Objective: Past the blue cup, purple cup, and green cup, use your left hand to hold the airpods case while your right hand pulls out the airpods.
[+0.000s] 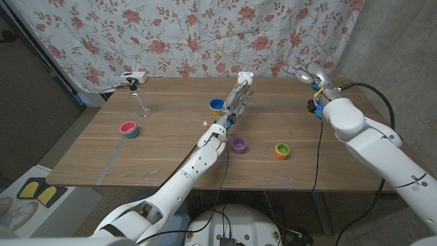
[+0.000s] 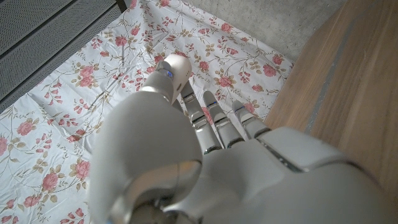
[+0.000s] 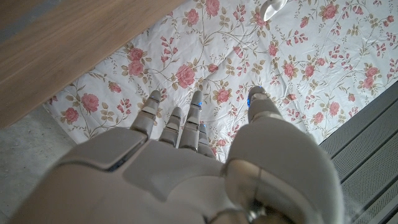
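White left robot hand (image 1: 241,89) extended, fingers straight, holding a white object.

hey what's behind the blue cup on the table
Just past the blue cup, the left hand holds a white object at its fingertips, in front of the floral cloth. The hand covers most of it, so I cannot identify it.

On the table (image 1: 164,157) stood four cups, blue (image 1: 216,105) at twelve o'clock, purple (image 1: 238,144) at centre, green-in-orange (image 1: 281,150) at four o'clock and pink (image 1: 128,128) at nine o'clock, with two hands, left (image 1: 243,85) and right (image 1: 307,74), above.
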`<control>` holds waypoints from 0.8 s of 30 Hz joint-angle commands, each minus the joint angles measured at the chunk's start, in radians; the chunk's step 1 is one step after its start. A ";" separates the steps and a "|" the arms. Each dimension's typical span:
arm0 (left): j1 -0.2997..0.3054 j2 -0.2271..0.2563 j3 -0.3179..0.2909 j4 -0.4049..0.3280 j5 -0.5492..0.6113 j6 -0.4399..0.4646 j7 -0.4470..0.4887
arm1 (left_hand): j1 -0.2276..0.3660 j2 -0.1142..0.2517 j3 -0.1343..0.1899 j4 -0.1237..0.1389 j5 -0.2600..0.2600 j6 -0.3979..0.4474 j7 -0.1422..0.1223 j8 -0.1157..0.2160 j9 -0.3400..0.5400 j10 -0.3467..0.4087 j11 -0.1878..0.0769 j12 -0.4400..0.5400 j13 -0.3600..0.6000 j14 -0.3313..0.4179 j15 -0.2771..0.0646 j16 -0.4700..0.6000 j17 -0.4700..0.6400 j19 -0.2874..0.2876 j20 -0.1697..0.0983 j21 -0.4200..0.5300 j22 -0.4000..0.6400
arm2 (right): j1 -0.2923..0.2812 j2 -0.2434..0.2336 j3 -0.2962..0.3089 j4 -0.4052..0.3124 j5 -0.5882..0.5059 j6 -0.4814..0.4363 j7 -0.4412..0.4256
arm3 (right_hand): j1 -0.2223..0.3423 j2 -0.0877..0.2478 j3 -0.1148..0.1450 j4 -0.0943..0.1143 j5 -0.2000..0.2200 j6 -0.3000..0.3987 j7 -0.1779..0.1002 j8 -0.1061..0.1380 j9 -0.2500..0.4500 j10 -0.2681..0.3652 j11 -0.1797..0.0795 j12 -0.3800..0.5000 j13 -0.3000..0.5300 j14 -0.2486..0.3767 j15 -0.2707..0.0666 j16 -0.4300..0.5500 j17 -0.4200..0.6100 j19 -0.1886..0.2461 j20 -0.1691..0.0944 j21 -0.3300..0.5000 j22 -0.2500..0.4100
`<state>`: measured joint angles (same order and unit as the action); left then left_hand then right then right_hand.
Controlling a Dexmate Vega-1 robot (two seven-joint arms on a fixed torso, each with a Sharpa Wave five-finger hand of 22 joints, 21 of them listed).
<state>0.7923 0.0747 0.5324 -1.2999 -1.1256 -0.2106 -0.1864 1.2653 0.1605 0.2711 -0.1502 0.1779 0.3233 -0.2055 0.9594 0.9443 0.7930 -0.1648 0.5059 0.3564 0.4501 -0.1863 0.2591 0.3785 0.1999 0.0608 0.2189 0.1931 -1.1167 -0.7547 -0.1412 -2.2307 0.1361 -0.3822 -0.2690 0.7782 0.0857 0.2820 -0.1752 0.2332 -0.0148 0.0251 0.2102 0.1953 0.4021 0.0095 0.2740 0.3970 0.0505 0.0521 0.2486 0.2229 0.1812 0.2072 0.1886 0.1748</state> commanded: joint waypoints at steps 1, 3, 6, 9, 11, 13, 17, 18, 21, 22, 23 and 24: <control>-0.014 -0.016 -0.013 0.031 -0.021 -0.007 -0.023 | 0.000 0.011 -0.001 0.004 0.004 0.003 -0.004 0.006 0.000 0.052 -0.055 0.043 0.078 0.025 -0.037 0.000 0.006 -0.001 0.001 0.005 0.002 | 0.036 -0.013 -0.029 -0.007 -0.036 -0.006 0.008 | 0.024 -0.006 0.012 -0.001 0.013 0.003 -0.007 0.002 0.003 0.028 -0.020 0.011 0.007 0.014 -0.008 0.009 0.001 -0.009 0.003 0.004 0.001; -0.024 -0.019 -0.011 0.051 -0.021 -0.008 -0.051 | 0.001 0.011 -0.001 0.004 0.004 0.003 -0.004 0.006 0.000 0.052 -0.055 0.043 0.079 0.025 -0.038 0.000 0.006 -0.001 0.001 0.005 0.002 | 0.048 -0.021 -0.035 -0.007 -0.042 -0.008 0.018 | 0.029 -0.008 0.013 0.001 0.017 0.005 -0.008 0.003 0.002 0.033 -0.040 0.011 0.009 0.013 -0.008 0.009 0.001 -0.008 0.004 0.005 0.001; -0.021 -0.021 -0.010 0.050 -0.018 -0.011 -0.043 | 0.001 0.011 -0.001 0.004 0.004 0.003 -0.004 0.006 -0.001 0.051 -0.055 0.043 0.079 0.026 -0.037 -0.001 0.007 -0.001 0.001 0.005 0.002 | 0.055 -0.033 -0.041 -0.010 -0.052 -0.006 0.029 | 0.033 -0.008 0.015 0.002 0.020 0.006 -0.009 0.003 0.002 0.034 -0.038 0.011 0.011 0.013 -0.009 0.009 0.001 -0.008 0.004 0.005 0.001; -0.020 -0.024 -0.009 0.052 -0.016 -0.010 -0.037 | 0.000 0.011 -0.001 0.005 0.004 0.002 -0.004 0.007 -0.002 0.051 -0.055 0.043 0.079 0.026 -0.036 0.000 0.007 -0.001 0.001 0.006 0.002 | 0.062 -0.037 -0.046 -0.012 -0.060 -0.011 0.032 | 0.037 -0.009 0.016 0.002 0.023 0.007 -0.010 0.003 0.002 0.038 -0.035 0.012 0.012 0.014 -0.009 0.009 0.001 -0.008 0.004 0.005 0.001; -0.030 -0.029 -0.007 0.075 -0.015 -0.014 -0.060 | 0.001 0.011 -0.001 0.004 0.004 0.002 -0.004 0.007 -0.003 0.052 -0.055 0.045 0.080 0.026 -0.038 0.000 0.008 -0.001 0.001 0.006 0.002 | 0.076 -0.043 -0.042 0.002 -0.037 0.007 0.068 | 0.042 -0.011 0.018 0.003 0.026 0.011 -0.010 0.004 0.002 0.043 -0.052 0.013 0.014 0.016 -0.015 0.010 0.000 -0.007 0.003 0.006 0.001; -0.029 -0.032 -0.008 0.075 -0.021 -0.009 -0.062 | 0.002 0.011 0.000 0.003 0.004 0.002 -0.004 0.007 -0.004 0.052 -0.055 0.045 0.081 0.027 -0.039 -0.001 0.008 -0.001 0.001 0.006 0.002 | 0.084 -0.046 -0.052 0.000 -0.051 0.003 0.063 | 0.048 -0.013 0.019 0.003 0.030 0.015 -0.001 0.006 0.001 0.049 -0.067 0.013 0.015 0.015 -0.027 0.010 0.000 -0.005 0.002 0.007 0.001; -0.031 -0.026 -0.008 0.073 -0.019 -0.001 -0.061 | 0.004 0.011 0.001 0.003 0.005 0.002 -0.004 0.008 -0.006 0.051 -0.055 0.045 0.081 0.027 -0.038 -0.001 0.009 0.000 0.002 0.006 0.002 | 0.104 -0.058 -0.073 -0.006 -0.080 -0.006 0.068 | 0.056 -0.016 0.022 0.003 0.036 0.018 0.006 0.006 0.000 0.036 -0.076 0.005 0.016 0.007 -0.039 0.006 -0.002 -0.003 0.003 0.007 0.001; -0.032 -0.025 -0.011 0.070 -0.029 0.012 -0.064 | 0.004 0.011 0.001 0.002 0.005 0.003 -0.004 0.008 -0.006 0.051 -0.055 0.044 0.080 0.027 -0.038 -0.002 0.009 0.000 0.002 0.006 0.002 | 0.109 -0.062 -0.086 -0.013 -0.103 -0.020 0.057 | 0.057 -0.016 0.022 0.003 0.036 0.018 0.006 0.006 0.000 0.036 -0.076 0.004 0.016 0.007 -0.039 0.006 -0.002 -0.003 0.003 0.007 0.001; -0.038 -0.018 -0.005 0.077 -0.012 0.002 -0.077 | 0.005 0.011 0.001 0.002 0.005 0.004 -0.004 0.009 -0.008 0.050 -0.055 0.044 0.080 0.027 -0.038 -0.002 0.009 -0.001 0.002 0.006 0.002 | 0.122 -0.070 -0.114 -0.030 -0.157 -0.044 0.037 | 0.066 -0.017 0.026 0.006 0.044 0.013 0.009 0.002 0.000 0.040 -0.030 0.002 0.018 0.009 -0.029 0.007 -0.003 -0.004 0.003 0.006 0.000; -0.033 -0.018 -0.006 0.068 -0.013 0.006 -0.062 | 0.005 0.011 0.001 0.002 0.005 0.004 -0.003 0.010 -0.009 0.050 -0.055 0.044 0.080 0.027 -0.038 -0.002 0.010 -0.001 0.003 0.006 0.002 | 0.126 -0.072 -0.116 -0.030 -0.158 -0.043 0.044 | 0.067 -0.017 0.026 0.007 0.046 0.013 0.010 0.002 -0.001 0.042 -0.018 0.002 0.018 0.010 -0.026 0.007 -0.004 -0.004 0.003 0.006 0.000; -0.038 -0.020 -0.008 0.079 -0.022 0.011 -0.080 | 0.005 0.011 0.001 0.002 0.005 0.004 -0.003 0.010 -0.009 0.051 -0.055 0.044 0.080 0.028 -0.038 -0.002 0.010 -0.001 0.003 0.006 0.002 | 0.131 -0.072 -0.120 -0.032 -0.161 -0.048 0.047 | 0.068 -0.018 0.026 0.008 0.048 0.013 0.009 0.001 -0.001 0.043 -0.005 0.001 0.019 0.009 -0.026 0.007 -0.004 -0.005 0.003 0.006 0.000; -0.038 -0.017 -0.007 0.078 -0.018 0.012 -0.079 | 0.005 0.011 0.001 0.002 0.005 0.005 -0.003 0.010 -0.010 0.051 -0.055 0.045 0.080 0.028 -0.039 -0.002 0.010 -0.001 0.003 0.006 0.002 | 0.137 -0.074 -0.125 -0.033 -0.166 -0.053 0.052 | 0.069 -0.018 0.026 0.009 0.050 0.009 0.013 -0.001 -0.001 0.046 0.007 0.001 0.019 0.013 -0.023 0.009 -0.004 -0.005 0.003 0.006 0.000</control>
<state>0.7656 0.0513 0.5240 -1.2374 -1.1442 -0.2156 -0.2429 1.2629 0.1629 0.2711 -0.1502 0.1769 0.3231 -0.2055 0.9645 0.9346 0.7930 -0.1648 0.5059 0.3564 0.4501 -0.1862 0.2592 0.3830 0.1999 0.0608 0.2189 0.1930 -1.0270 -0.8051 -0.2128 -2.2415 0.0671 -0.3900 -0.2221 0.8321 0.0662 0.2996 -0.1681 0.2738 -0.0021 0.0276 0.2102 0.1955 0.4411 -0.0132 0.2770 0.4116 0.0544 0.0233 0.2518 0.2183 0.1813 0.2071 0.1887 0.1721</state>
